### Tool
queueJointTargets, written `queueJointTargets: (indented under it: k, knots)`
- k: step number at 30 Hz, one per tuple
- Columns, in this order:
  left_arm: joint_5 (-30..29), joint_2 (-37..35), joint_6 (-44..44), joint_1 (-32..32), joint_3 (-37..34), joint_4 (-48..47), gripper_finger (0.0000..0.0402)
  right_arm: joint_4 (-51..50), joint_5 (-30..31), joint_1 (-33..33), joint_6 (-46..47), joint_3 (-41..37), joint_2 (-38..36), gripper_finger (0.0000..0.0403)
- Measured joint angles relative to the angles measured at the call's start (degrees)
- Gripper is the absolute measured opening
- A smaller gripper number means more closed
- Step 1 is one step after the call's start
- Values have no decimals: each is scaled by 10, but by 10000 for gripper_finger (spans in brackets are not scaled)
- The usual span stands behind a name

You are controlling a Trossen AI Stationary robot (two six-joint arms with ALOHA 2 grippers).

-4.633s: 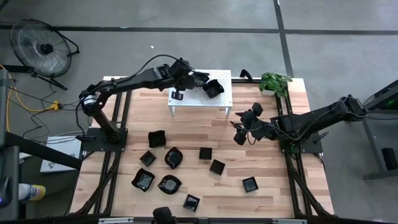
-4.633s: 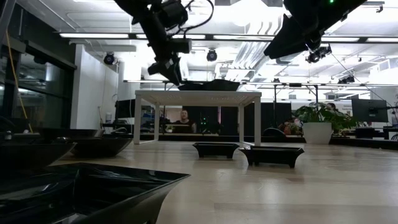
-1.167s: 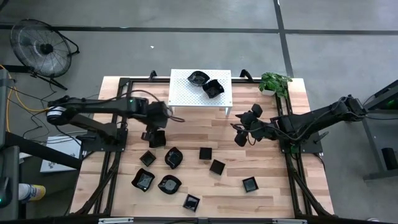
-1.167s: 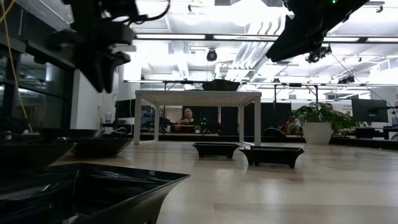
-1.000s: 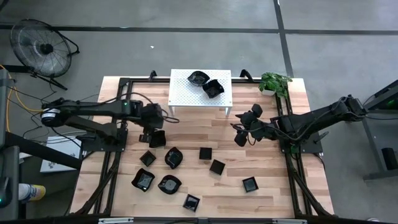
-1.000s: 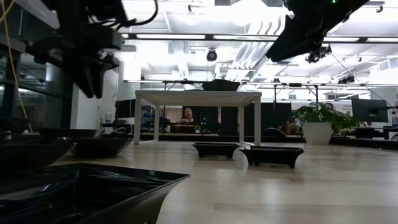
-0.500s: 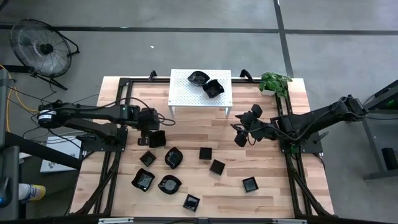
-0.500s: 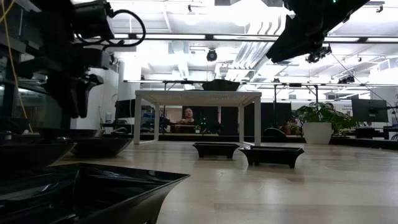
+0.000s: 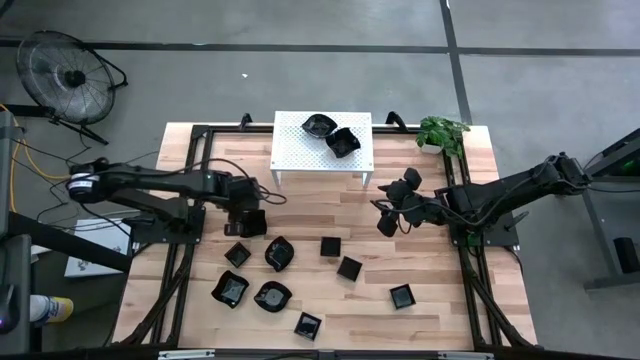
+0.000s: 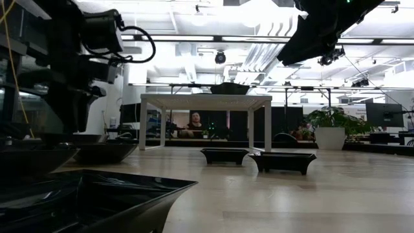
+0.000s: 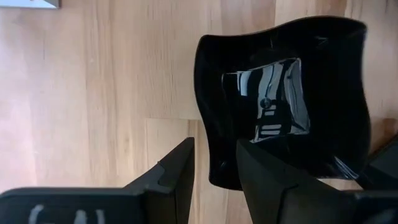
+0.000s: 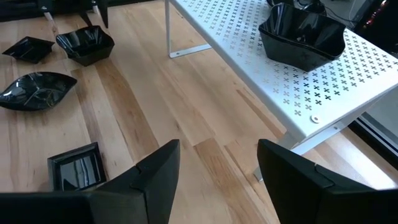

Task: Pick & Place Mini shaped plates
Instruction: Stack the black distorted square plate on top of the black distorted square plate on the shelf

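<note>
- Fingers [image 11: 177,171] of left gripper [image 11: 214,177] straddle the rim of a wavy-edged plate [image 11: 283,93] on the table [image 9: 420,260], gap narrow, not clamped.
- Right gripper [image 12: 217,168] wide apart, empty, beside white stand [image 9: 300,155] bearing two plates.

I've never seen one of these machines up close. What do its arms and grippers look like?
Two slim, dark, jointed arms. The left arm carries looping black cables and a round white-ringed joint near its base. Each ends in two flat, matte black fingers: the left gripper and the right gripper look alike.
</note>
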Motion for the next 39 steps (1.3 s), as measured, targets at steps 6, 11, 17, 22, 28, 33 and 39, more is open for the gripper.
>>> queueJointTargets:
  k: [6,11,17,22,28,33,39]
  knots:
    - [0,26,0,0,0,11,115,0,0,0,0,0,0,211]
    - [-5,42,0,0,0,12,115,0,-2,0,0,0,0,211]
    - [-7,44,0,0,0,26,115,0,-4,0,0,0,0,211]
    - [-6,44,-3,0,0,26,115,0,-3,0,0,0,0,211]
    - [-5,44,-10,0,0,26,115,0,-3,0,0,0,0,211]
    - [-4,44,-14,0,0,27,102,0,-4,0,0,0,0,211]
    - [-5,44,-14,0,0,32,42,0,-4,0,-4,0,0,211]
